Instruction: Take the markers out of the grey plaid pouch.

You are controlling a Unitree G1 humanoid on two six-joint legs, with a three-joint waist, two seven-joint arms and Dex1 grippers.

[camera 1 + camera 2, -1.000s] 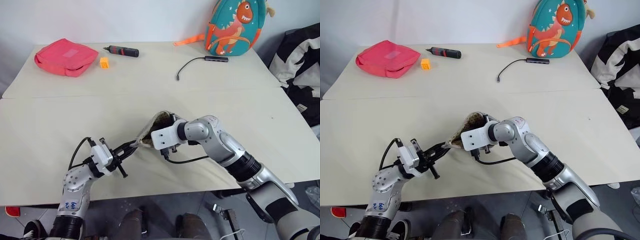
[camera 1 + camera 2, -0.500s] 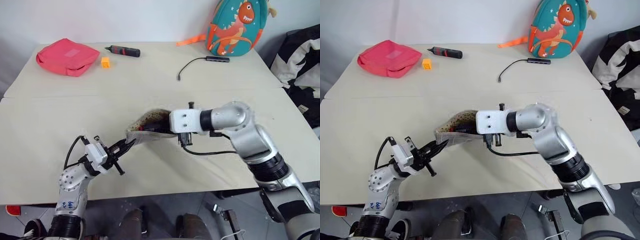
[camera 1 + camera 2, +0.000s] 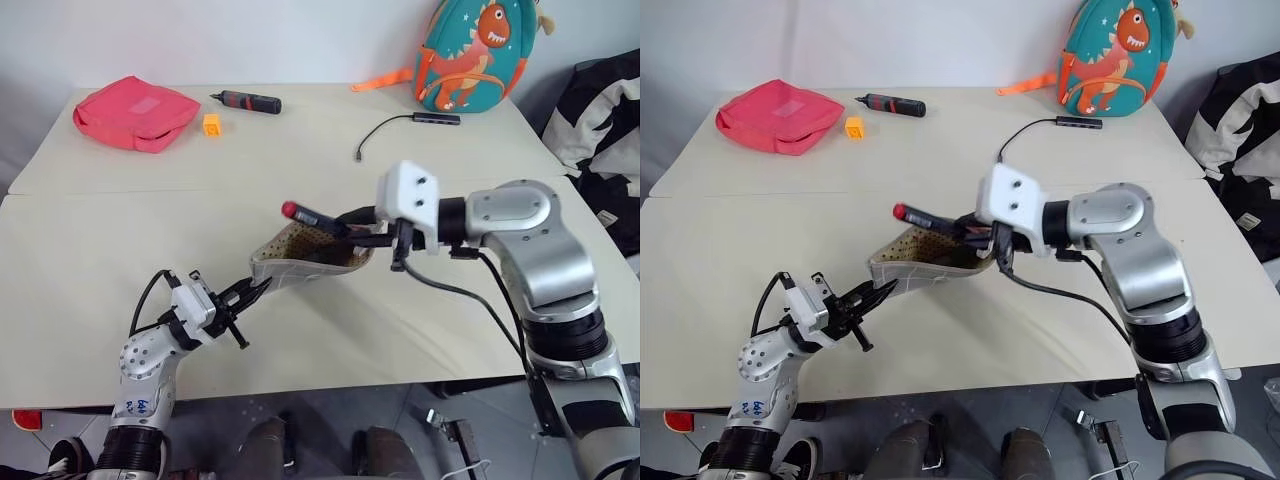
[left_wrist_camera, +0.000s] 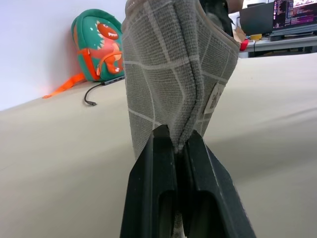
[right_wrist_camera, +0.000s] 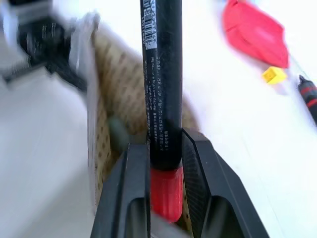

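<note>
The right tool (image 3: 352,232) clamps a red-ended marker (image 3: 310,216); a blurred greenish shape (image 5: 118,134), perhaps another, sits inside the pouch (image 3: 300,262).

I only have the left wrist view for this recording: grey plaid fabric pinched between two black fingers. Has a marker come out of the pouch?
Observer: Yes. The right end effector grips a dark marker with red ends, lifted above the open mouth of the grey plaid pouch.
Operator: Is the pouch on the table?
Observer: The left end effector pinches one end; the head views do not settle whether it rests on the cream table.
Operator: Anything left inside?
Observer: The right wrist view shows a greenish shape against the tan dotted lining; too blurred to name.
</note>
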